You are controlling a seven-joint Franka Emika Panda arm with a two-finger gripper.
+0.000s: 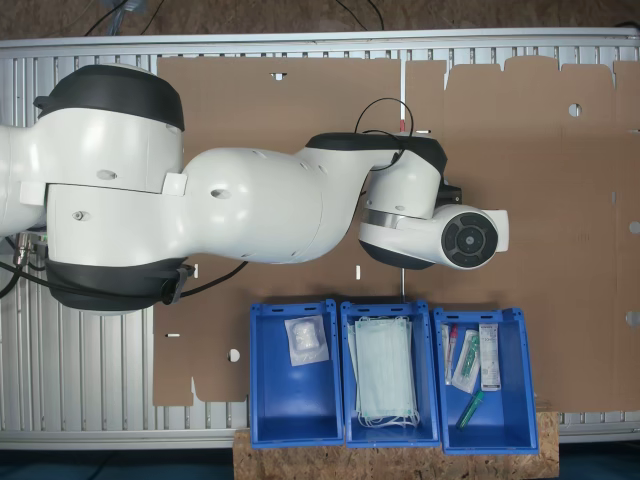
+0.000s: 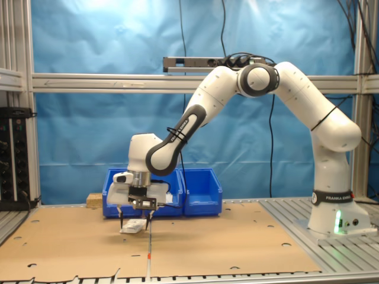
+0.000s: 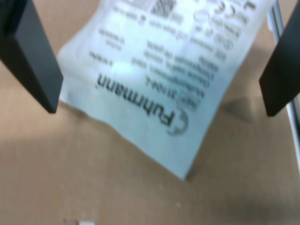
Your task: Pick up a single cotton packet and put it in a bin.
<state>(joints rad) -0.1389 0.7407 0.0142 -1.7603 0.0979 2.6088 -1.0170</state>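
Note:
A whitish cotton packet with dark print lies on the brown cardboard, in front of the bins. My gripper is low over it and open, one black finger on each side. In the wrist view the packet lies slanted between the two fingers, apart from both, and my gripper holds nothing. In the first exterior view the blue bin at the row's left end holds another cotton packet.
The middle blue bin holds pale green masks. The third bin holds tubes and syringes. The row of bins stands just behind my gripper. Brown cardboard covers the table, and the arm's base stands at the second exterior view's right.

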